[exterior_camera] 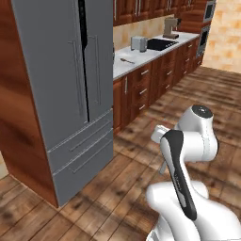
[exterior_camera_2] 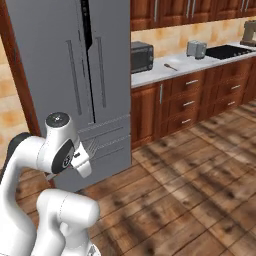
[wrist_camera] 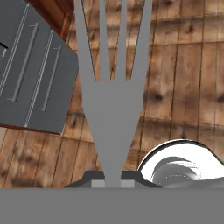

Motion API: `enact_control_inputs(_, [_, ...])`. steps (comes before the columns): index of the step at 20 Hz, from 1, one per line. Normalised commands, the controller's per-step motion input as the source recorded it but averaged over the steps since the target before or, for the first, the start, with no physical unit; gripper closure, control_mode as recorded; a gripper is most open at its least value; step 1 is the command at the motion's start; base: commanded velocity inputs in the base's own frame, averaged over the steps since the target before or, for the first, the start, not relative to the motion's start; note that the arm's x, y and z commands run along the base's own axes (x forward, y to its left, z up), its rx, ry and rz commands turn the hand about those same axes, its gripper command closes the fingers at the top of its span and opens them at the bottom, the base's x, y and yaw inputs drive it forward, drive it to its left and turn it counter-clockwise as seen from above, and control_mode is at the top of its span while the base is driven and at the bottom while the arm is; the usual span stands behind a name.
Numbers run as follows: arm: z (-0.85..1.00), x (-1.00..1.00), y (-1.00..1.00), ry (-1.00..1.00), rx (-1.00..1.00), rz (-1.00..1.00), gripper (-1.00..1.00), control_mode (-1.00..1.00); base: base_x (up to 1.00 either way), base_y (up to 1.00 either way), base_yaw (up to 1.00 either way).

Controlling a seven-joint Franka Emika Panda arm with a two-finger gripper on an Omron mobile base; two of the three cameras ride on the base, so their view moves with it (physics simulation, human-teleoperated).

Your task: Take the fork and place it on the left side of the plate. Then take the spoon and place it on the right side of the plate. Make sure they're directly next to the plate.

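From the left base view, my arm [exterior_camera: 186,160] is folded low over the wooden floor [exterior_camera: 141,188], beside the grey fridge [exterior_camera: 70,94]. Far back, the counter [exterior_camera: 141,56] carries a toaster [exterior_camera: 139,43], a dark cooktop [exterior_camera: 161,44] and a coffee machine [exterior_camera: 171,28]. A thin utensil [exterior_camera: 127,60] lies on the counter near the fridge; I cannot tell what it is.

From the right base view, my arm [exterior_camera_2: 55,150] bends in front of the fridge [exterior_camera_2: 70,75]. The fork's tines [exterior_camera_2: 91,146] stick out past my wrist toward the fridge drawers. On the counter [exterior_camera_2: 175,67] stand a microwave [exterior_camera_2: 141,57] and the toaster [exterior_camera_2: 197,49], with the small utensil [exterior_camera_2: 171,66] lying between them.

In the hand view, my gripper [wrist_camera: 112,183] is clamped on the fork [wrist_camera: 111,105], fingers pinching its narrow neck. The four tines point away from me over the floor [wrist_camera: 183,78], with the fridge [wrist_camera: 35,74] off to one side.
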Motion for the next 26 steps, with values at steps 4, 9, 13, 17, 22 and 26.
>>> enact_control_inputs(4, [0.0,0.0,0.0,0.0,0.0,0.0,1.0,1.0,-0.68,0.04,-0.3])
enact_control_inputs(9, [0.0,0.0,0.0,0.0,0.0,0.0,1.0,1.0,-0.72,-0.27,-0.15])
enact_control_inputs(13, [0.0,0.0,0.0,0.0,0.0,0.0,1.0,1.0,-0.76,-0.51,-0.05])
enact_control_inputs(17, [0.0,0.0,0.0,0.0,0.0,0.0,1.0,1.0,-0.69,-0.44,-0.03])
enact_control_inputs(22, [0.0,0.0,0.0,0.0,0.0,0.0,1.0,1.0,-0.52,-0.64,-0.02])
enact_control_inputs(26, [0.0,0.0,0.0,0.0,0.0,0.0,1.0,1.0,-0.47,-0.93,0.0])
